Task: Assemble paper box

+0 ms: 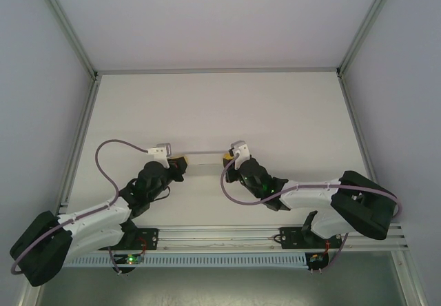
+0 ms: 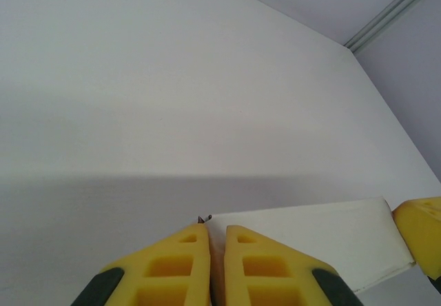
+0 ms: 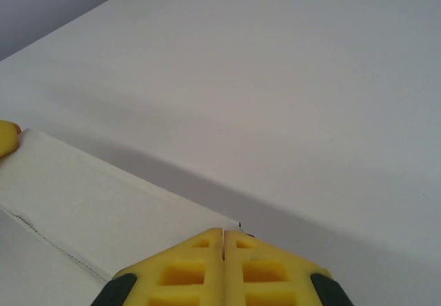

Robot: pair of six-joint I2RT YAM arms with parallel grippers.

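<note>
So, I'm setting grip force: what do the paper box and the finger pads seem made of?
The paper box: thin white card, matte, judging by its crease line. The finger pads: yellow, matte, probably foam or rubber, moulded with hollow pockets.

Long flat white paper box (image 1: 204, 159), level, just above table (image 1: 207, 106)

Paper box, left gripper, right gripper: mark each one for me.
paper box (image 2: 310, 240): left wrist view, middle of its flat white panel.
left gripper (image 2: 216, 231): left wrist view, between the tips of its yellow fingers.
right gripper (image 3: 223, 234): right wrist view, between the tips of its yellow fingers.
</note>
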